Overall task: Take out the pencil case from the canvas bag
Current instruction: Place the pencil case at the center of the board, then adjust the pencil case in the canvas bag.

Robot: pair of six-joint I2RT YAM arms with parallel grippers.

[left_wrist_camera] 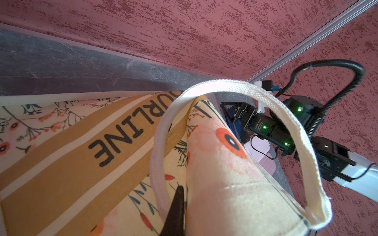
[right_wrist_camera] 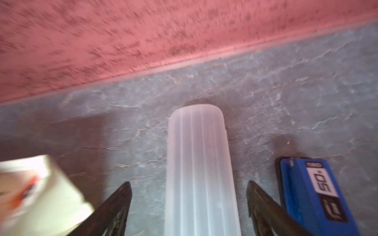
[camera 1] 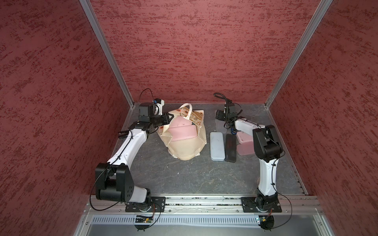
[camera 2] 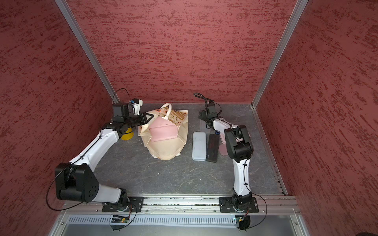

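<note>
The canvas bag [camera 1: 184,149] [camera 2: 165,149] lies at the middle of the table with its mouth open towards the front. Its tan stripes and dark lettering fill the left wrist view [left_wrist_camera: 81,153]. A pink pencil case [camera 1: 182,133] [camera 2: 163,132] shows inside the mouth, with a second pink shape behind it. My left gripper [camera 1: 170,118] [left_wrist_camera: 184,190] is shut on the bag's rim at the left of the mouth. My right gripper [right_wrist_camera: 189,183] is open at the back right, its fingers astride a translucent white case [right_wrist_camera: 196,163] without touching it.
Right of the bag, a pale grey tin case [camera 1: 217,145] and a black case [camera 1: 230,148] lie side by side. A pink case [camera 1: 245,147] sits partly under the right arm. A blue case [right_wrist_camera: 315,194] lies beside the translucent one. A yellow object [camera 2: 127,135] sits under the left arm.
</note>
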